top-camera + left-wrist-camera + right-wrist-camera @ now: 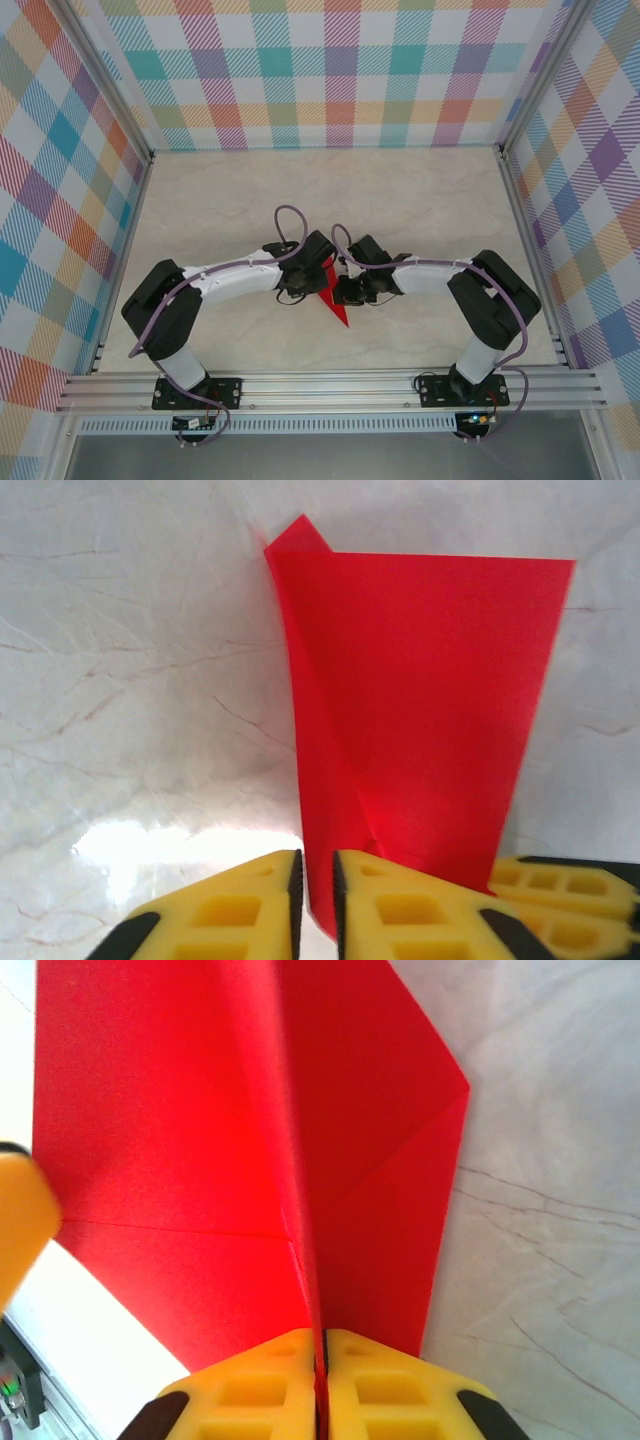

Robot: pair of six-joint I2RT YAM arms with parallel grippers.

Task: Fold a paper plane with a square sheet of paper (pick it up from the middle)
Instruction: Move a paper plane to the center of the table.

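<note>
You have the paper plane (335, 303) mid-desk (220, 210) between both hands, nose toward the arm bases, its ridge pinched tight in the right hand (320, 1345), the left hand (316, 865) slightly parted around its edge.

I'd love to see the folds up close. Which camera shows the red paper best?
Right wrist view: there the red paper is large, its creases and layered flaps plain. The left wrist view shows a smooth panel; the top view, a small distant red tip.
</note>
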